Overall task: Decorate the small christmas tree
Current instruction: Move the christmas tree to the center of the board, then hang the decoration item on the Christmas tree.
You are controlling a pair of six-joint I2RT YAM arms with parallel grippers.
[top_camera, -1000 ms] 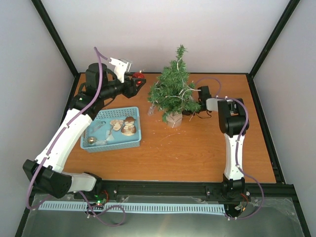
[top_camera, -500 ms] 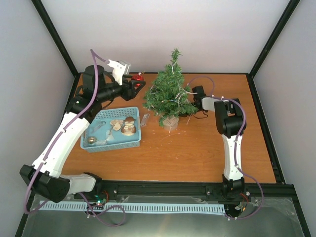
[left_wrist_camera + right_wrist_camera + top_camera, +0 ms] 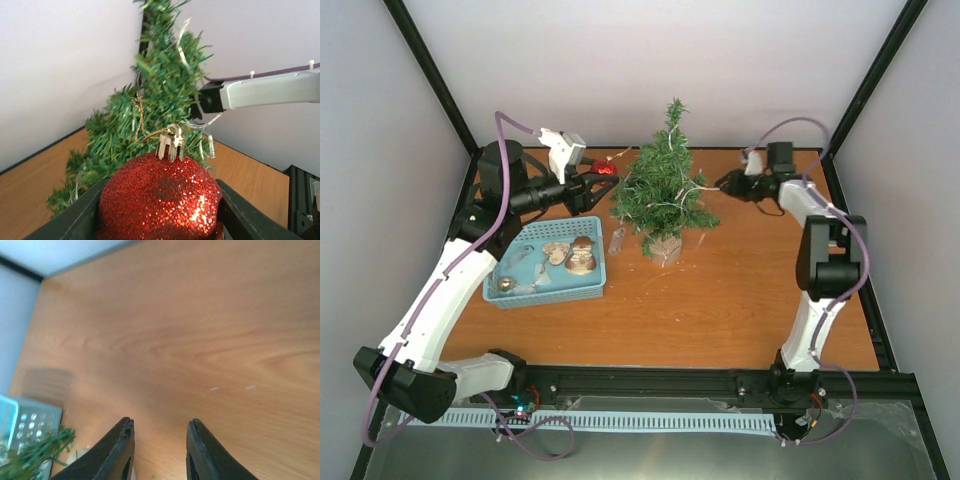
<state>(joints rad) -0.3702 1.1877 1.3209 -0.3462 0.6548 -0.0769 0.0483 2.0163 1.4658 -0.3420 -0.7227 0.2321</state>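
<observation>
The small christmas tree [image 3: 663, 185] stands upright on its pale base at the table's middle back, with silver strands on it. It shows in the left wrist view [image 3: 150, 115]. My left gripper [image 3: 603, 183] is shut on a red glitter bauble [image 3: 160, 200] with a gold cap and gold loop, held just left of the tree's branches. The bauble shows red in the top view [image 3: 605, 183]. My right gripper [image 3: 722, 183] is raised right of the tree, open and empty. In the right wrist view its fingers [image 3: 120, 450] stand apart over bare wood.
A light blue basket [image 3: 592, 285] with several ornaments sits front left of the tree. A small clear ornament [image 3: 617, 240] lies between basket and tree. Black frame posts and white walls close the table's back and sides.
My right arm has let go near the tree's base, lifted and swung back to the right. The tree moved a little left and stands upright. My left gripper brought the bauble closer to the tree.
</observation>
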